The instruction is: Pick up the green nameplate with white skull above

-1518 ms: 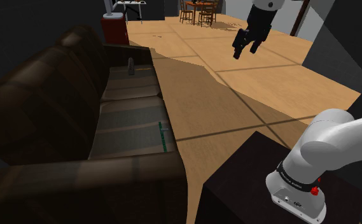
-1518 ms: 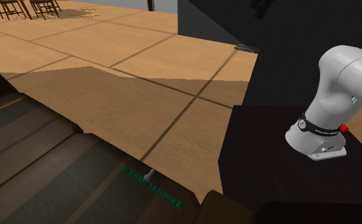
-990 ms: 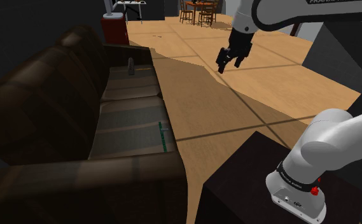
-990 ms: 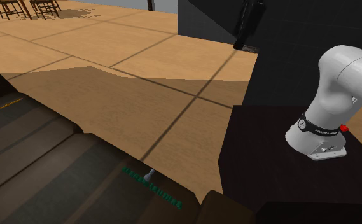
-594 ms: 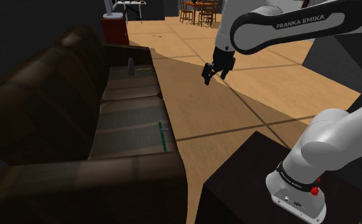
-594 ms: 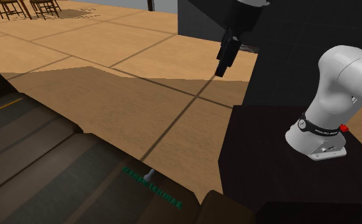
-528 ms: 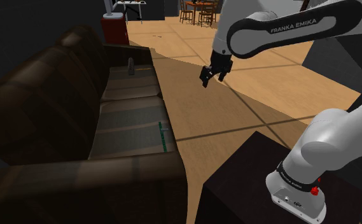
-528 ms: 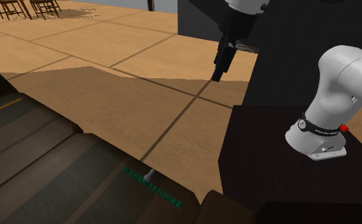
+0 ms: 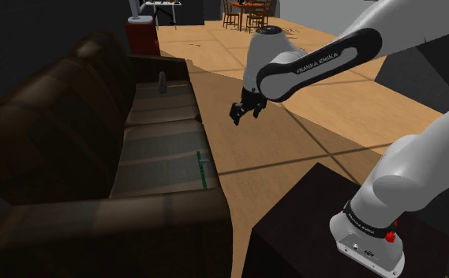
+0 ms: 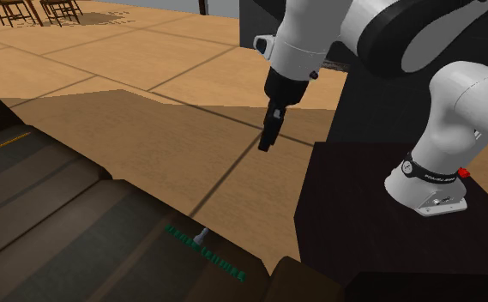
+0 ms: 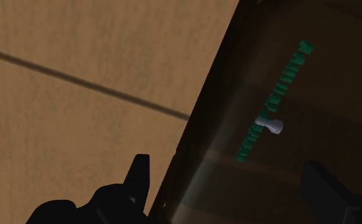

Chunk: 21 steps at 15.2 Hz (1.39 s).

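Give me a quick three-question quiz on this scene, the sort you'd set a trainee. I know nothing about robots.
1. True or false: the black two-finger tool is holding the flat green nameplate with a small white skull.
2. Where does the nameplate lie?
A) on the tan floor
B) on the seat of the dark brown sofa, near its front edge
C) on the dark box under the arm
3. In the wrist view, do the tool's fingers stand apart or meet?

Key: 1 false, it hangs in the air, away from the nameplate. 2 B. 3 apart, with nothing clasped between them.
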{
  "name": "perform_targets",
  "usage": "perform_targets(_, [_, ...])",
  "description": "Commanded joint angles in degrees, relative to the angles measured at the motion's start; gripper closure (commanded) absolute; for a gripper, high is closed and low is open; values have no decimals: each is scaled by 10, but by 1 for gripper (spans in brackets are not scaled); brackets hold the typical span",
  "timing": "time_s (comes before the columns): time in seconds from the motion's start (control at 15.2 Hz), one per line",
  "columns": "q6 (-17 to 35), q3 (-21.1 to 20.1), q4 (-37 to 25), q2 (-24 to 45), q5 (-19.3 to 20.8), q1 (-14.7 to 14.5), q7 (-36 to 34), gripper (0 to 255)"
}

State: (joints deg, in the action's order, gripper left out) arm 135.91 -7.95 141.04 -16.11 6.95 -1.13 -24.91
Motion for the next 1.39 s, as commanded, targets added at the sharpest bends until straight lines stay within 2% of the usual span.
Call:
perform_targets(0.0, [35,-9,-10,46,12,3,-21,0])
perform_targets(0.53, [135,-25,-82,227,99,2,-124,0])
perform_targets(0.92, [177,-4,-170,364,165,-28,-197,0])
perform_targets(1.32, [198,22,-282,499,194,-64,-239,0])
